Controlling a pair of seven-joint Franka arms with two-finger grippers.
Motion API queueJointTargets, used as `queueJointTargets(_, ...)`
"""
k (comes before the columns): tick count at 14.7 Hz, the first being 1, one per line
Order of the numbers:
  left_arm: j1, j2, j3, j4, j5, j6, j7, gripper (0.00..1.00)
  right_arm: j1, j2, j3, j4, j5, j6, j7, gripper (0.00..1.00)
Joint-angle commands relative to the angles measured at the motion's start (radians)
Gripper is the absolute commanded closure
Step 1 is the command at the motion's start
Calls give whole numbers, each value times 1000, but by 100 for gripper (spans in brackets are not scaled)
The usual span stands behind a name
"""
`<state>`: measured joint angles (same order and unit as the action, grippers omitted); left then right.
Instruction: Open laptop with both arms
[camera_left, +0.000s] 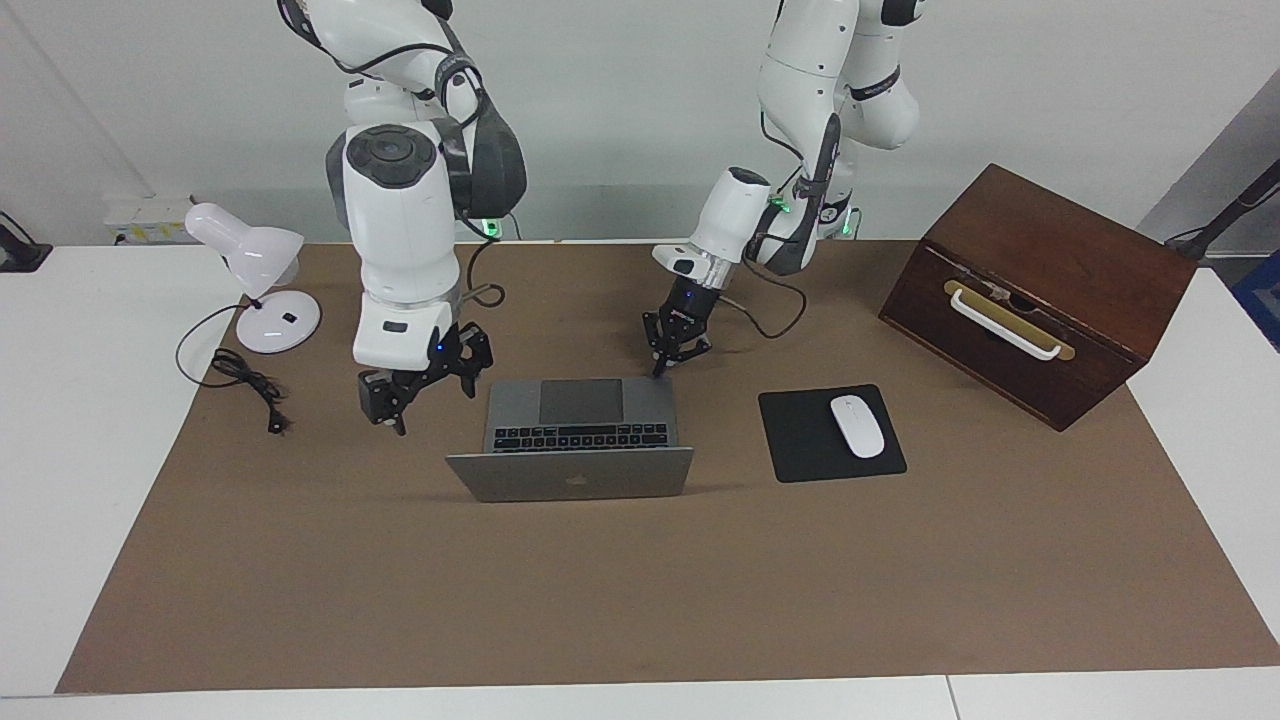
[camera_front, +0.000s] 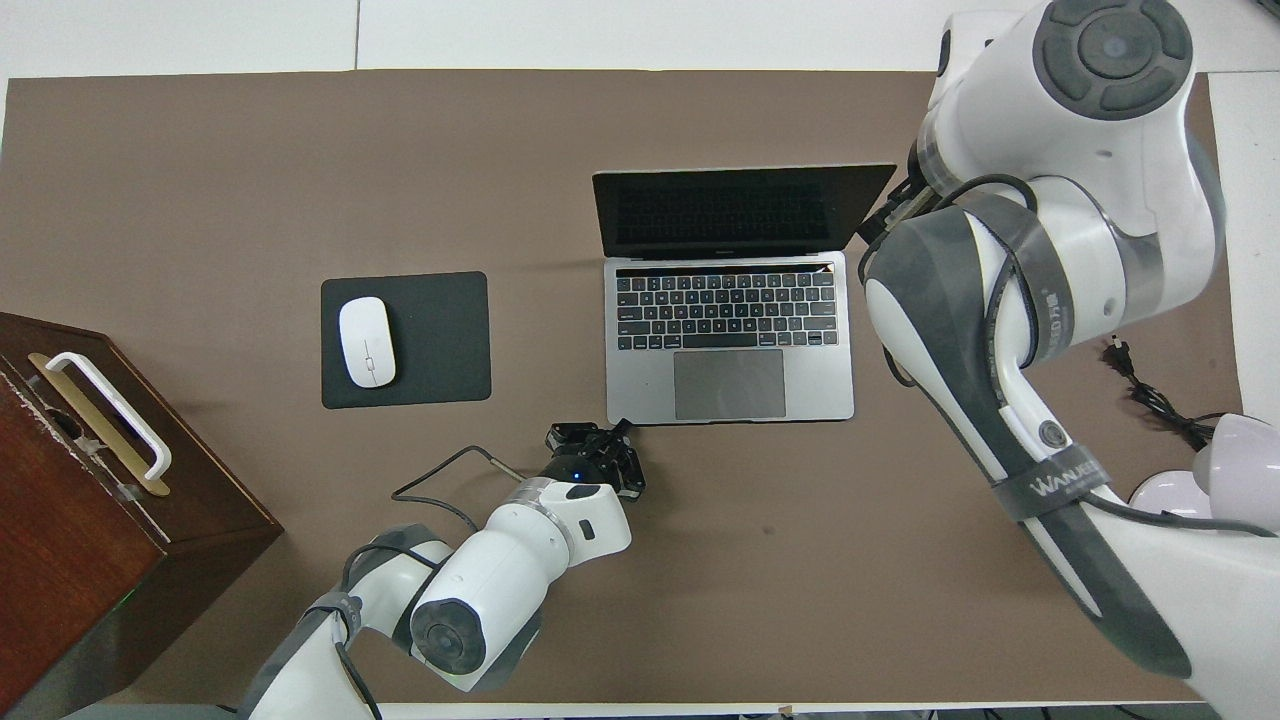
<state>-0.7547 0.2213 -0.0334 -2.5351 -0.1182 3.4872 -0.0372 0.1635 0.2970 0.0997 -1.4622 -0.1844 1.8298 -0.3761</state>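
Observation:
The silver-grey laptop (camera_left: 580, 400) (camera_front: 730, 385) stands open on the brown mat. Its dark screen (camera_front: 735, 210) faces the robots and its lid back (camera_left: 570, 475) shows the apple logo. My left gripper (camera_left: 660, 372) (camera_front: 621, 427) is shut, with its tips down at the corner of the laptop's base nearest the robots, toward the left arm's end. My right gripper (camera_left: 434, 412) hangs open and empty above the mat, beside the laptop toward the right arm's end. In the overhead view its own arm hides nearly all of it.
A black mouse pad (camera_left: 800, 445) with a white mouse (camera_left: 857, 427) lies beside the laptop toward the left arm's end. A brown wooden box (camera_left: 1030, 290) with a white handle stands past the pad. A white desk lamp (camera_left: 255, 265) and its cable (camera_left: 245, 385) sit at the right arm's end.

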Motion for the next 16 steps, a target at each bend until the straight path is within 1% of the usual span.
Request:
queueJointTargets(1,4,-68,9,6,-12,-75,-13,100,-18,-47,3,-13,60,-82,-20,0)
queueJointTargets(2,5,-107,9,6,-12,-145,-23,100,-22,-56,3,-15,75,-110,0,0)
queueJointTargets(4,9,-196,15,9,-14,-299,-27,100,-32,-82,3,-27,121,-159,107,0)
queueJointTargets(6,37,-276,15,19,-14,-431,-27,100,-30,-107,3,-35,128,-197,180,0)
queueJointTargets(8,54,-330,18,35,-12,-551,-27,100,-32,-125,3,-35,129,-227,209,0)
queueJointTargets(10,84,-393,21,71,-12,-714,-20,100,-35,-143,2,-35,170,-270,278,0)
queueJointTargets(11,121,-413,20,125,-9,-847,-16,100,-41,-151,0,-35,184,-286,311,0)
queueJointTargets(13,191,-409,18,311,-6,-1188,-10,100,-53,-170,0,-35,186,-326,327,0)
queueJointTargets(14,236,-399,18,397,-6,-1321,-9,83,-61,-180,0,-37,186,-339,329,0)
queueJointTargets(15,273,-398,18,447,-6,-1409,-9,66,-62,-186,0,-37,186,-351,330,0)
queueJointTargets(16,287,-402,20,466,-6,-1456,-12,16,-67,-191,-1,-37,186,-363,336,0)
